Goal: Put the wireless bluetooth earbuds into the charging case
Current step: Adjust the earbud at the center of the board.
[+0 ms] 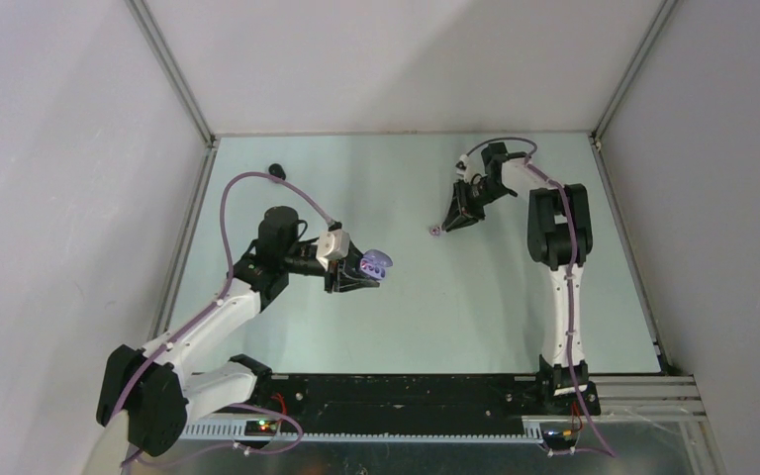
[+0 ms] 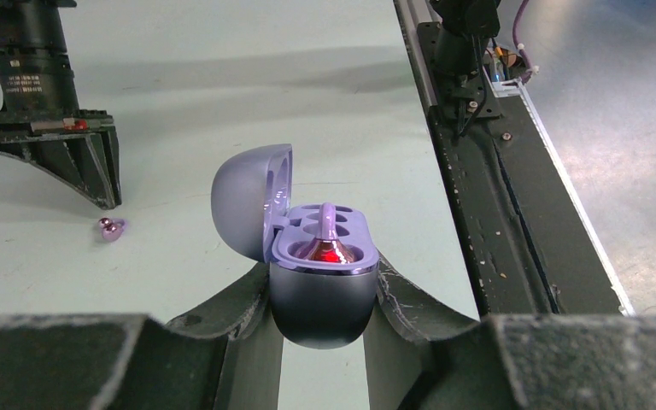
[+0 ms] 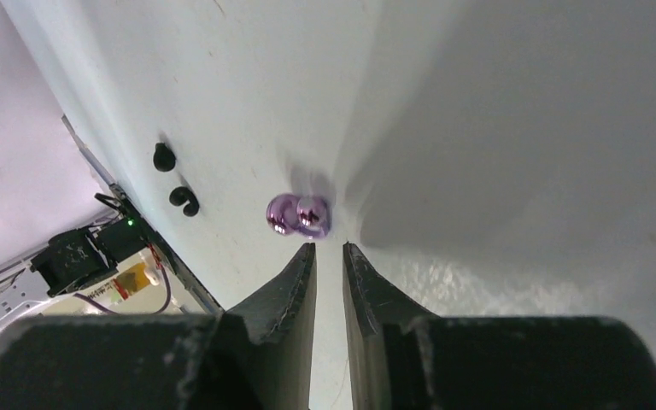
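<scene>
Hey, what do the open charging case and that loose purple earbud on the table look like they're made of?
The charging case is probably moulded plastic: lavender, with a satin body showing soft, gradual highlights. The mirror-bright band around its tray rim looks metallised. The loose purple earbud is likely plastic with a glossy, chrome-like coating, judging by its sharp bright reflections. Looks alone cannot confirm either.

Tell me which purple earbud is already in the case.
The seated earbud stands in the open case; the loose earbud lies on the table by the right fingers.
</scene>
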`<action>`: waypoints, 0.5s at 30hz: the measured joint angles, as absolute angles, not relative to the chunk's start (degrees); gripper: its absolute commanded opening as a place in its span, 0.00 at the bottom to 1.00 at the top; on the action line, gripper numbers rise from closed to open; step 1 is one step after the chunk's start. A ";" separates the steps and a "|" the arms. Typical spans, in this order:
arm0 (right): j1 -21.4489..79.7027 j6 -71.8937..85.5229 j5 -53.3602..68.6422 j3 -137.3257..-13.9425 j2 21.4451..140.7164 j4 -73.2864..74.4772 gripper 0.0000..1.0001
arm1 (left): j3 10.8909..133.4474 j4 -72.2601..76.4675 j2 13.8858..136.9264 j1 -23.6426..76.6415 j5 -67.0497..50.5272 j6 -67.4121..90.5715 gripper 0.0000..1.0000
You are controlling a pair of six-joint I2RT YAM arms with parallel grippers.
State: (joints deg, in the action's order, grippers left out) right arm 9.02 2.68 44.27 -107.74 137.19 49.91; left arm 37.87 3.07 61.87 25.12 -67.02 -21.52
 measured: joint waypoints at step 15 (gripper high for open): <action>11.79 4.56 44.03 -98.35 127.28 45.89 0.25 | 37.87 2.37 61.87 25.12 -66.59 -21.96 0.00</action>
